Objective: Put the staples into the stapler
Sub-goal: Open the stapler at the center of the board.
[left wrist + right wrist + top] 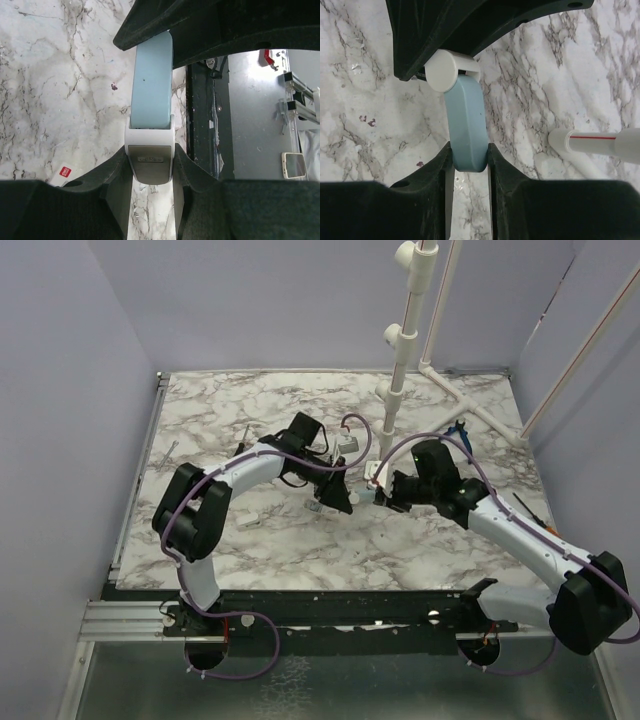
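Overhead, lilac walls (300, 300) enclose a marbled tabletop (220, 410).

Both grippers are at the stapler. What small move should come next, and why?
Probably the right gripper should swing the light blue end of the stapler away from the white body, which the left gripper clamps. Both hold it, yet it looks closed, so nothing can be loaded yet.

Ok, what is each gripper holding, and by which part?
Both hold the stapler: the left gripper clamps its white-grey end, the right gripper pinches the tip of its light blue part.
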{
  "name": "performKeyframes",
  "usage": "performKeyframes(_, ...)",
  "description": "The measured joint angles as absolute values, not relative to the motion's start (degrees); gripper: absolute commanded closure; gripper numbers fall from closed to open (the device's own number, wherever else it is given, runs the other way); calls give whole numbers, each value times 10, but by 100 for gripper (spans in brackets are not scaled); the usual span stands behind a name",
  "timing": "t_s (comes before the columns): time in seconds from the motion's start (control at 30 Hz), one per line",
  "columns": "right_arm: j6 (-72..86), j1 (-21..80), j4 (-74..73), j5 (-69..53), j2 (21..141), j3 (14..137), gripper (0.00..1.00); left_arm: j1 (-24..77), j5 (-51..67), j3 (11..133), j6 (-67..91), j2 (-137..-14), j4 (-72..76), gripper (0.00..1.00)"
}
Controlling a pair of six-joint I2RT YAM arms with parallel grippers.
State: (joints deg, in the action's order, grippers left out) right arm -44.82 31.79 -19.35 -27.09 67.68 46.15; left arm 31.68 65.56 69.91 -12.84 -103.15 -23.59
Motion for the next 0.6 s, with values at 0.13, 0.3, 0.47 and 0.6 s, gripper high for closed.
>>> performKeyframes(0.13,-423,317,-224,-264,672,463,94,323,648,734,-156,-1058,-276,48)
performKeyframes(0.3,-371,317,-284,-250,672,469,97,321,626,767,-174,-1097,-298,26)
performKeyframes(0.47,-321,317,-361,-213,702,516,100,321,608,784,-186,-1113,-301,15)
performKeyframes(0.6,-283,317,-410,-184,719,545,99,320,594,786,-208,-1112,-311,3)
